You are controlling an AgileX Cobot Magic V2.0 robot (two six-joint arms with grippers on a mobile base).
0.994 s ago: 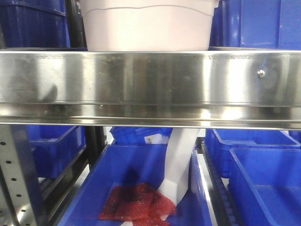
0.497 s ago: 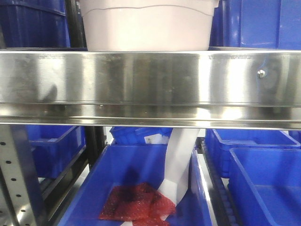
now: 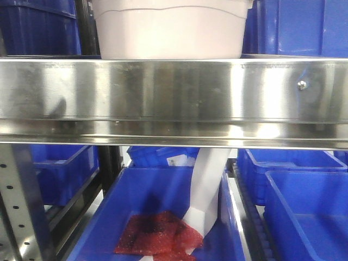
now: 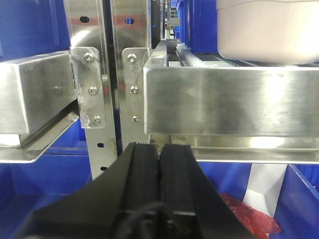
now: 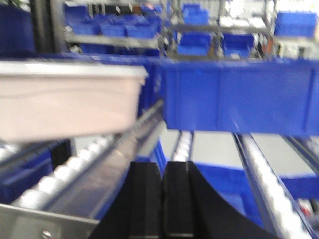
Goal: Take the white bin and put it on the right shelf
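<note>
Two black grippers are shown pressed shut and empty, the left gripper [image 4: 160,164] at six o'clock in its wrist view below the shelf's front rail, the right gripper [image 5: 162,199] raised above roller tracks; neither is in contact with the load. The large translucent pinkish-white plastic bin [image 3: 169,30] with rounded corners is seen resting on the shiny stainless-steel rack shelf [image 3: 174,98], at twelve o'clock in the front view, its base hidden behind the broad reflective rail. Its lid cannot be made out from these angles. The bin is seated upright and level, presumably so that it is carried by the shelf's rollers rather than by either arm. Its long axis is judged to run along the rail, from nine o'clock to three o'clock, with a broad side turned toward the front camera. Blue open plastic crates [image 3: 302,27] are stacked beside it at two o'clock, and another blue crate [image 3: 163,217] on the level below is seen holding a crumpled red mesh bag [image 3: 157,235]. The placement is judged not yet begun.
</note>
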